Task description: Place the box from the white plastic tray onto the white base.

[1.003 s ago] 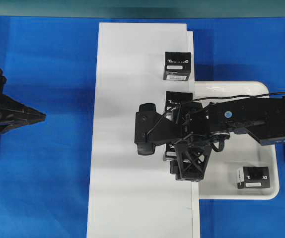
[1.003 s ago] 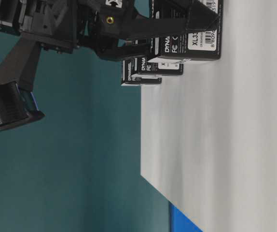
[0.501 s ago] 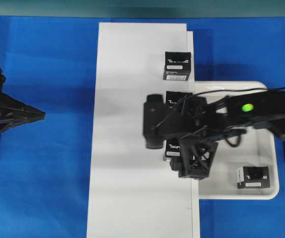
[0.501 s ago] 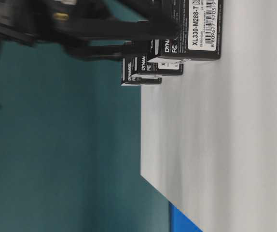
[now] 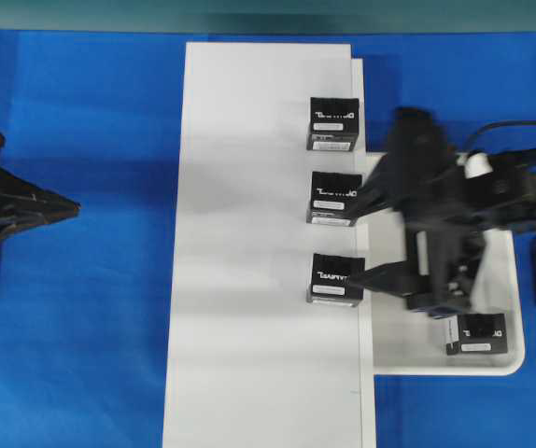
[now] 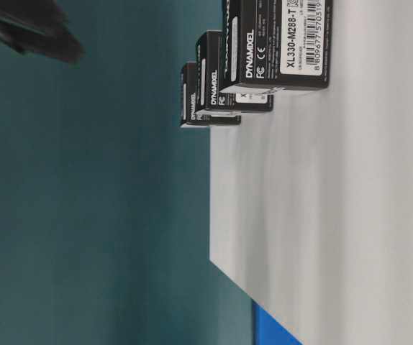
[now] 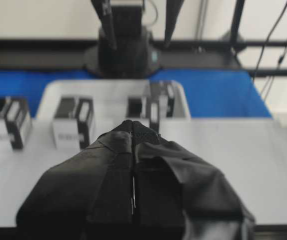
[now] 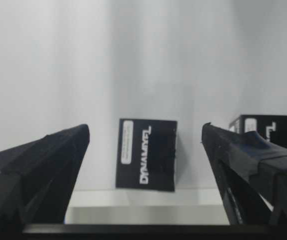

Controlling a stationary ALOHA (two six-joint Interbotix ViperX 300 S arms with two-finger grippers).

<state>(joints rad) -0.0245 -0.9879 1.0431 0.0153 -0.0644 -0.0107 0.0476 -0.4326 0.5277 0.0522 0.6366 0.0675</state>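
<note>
In the right wrist view we see the right gripper [image 8: 146, 145] spread wide with nothing between its two dark fingers [image 8: 43, 160]. The box [image 8: 146, 154] stands framed in the gap, apart from both fingers, on the white base [image 8: 133, 60] close to its near edge. A second carton [image 8: 268, 131] shows partly behind the right-hand finger.

In the left wrist view we find the left gripper [image 7: 133, 131] pressed closed, its tips meeting along a thin seam and holding nothing. Beyond it lies the base, with three black cartons in a row along its far edge, then the white plastic tray [image 7: 108, 92] with a fourth carton in it, then blue cloth and the foot of the other arm.

From overhead we see what the wrist cameras do not: the whole layout. The base [image 5: 249, 280] runs top to bottom on a blue table cover [image 5: 91, 327]. The three cartons sit in a column along its right edge, the lowest being the box [image 5: 335, 278] released there. The tray [image 5: 394, 350] lies just right of the base, and the right arm, blurred, hangs above it. The last carton [image 5: 476, 333] rests in the tray's lower right corner. The left gripper [image 5: 63, 207] waits well apart, over the blue cloth at the left.

The table-level view, turned on its side, shows the printed labels of the three cartons and a teal wall [image 6: 91, 215] behind them.
</note>
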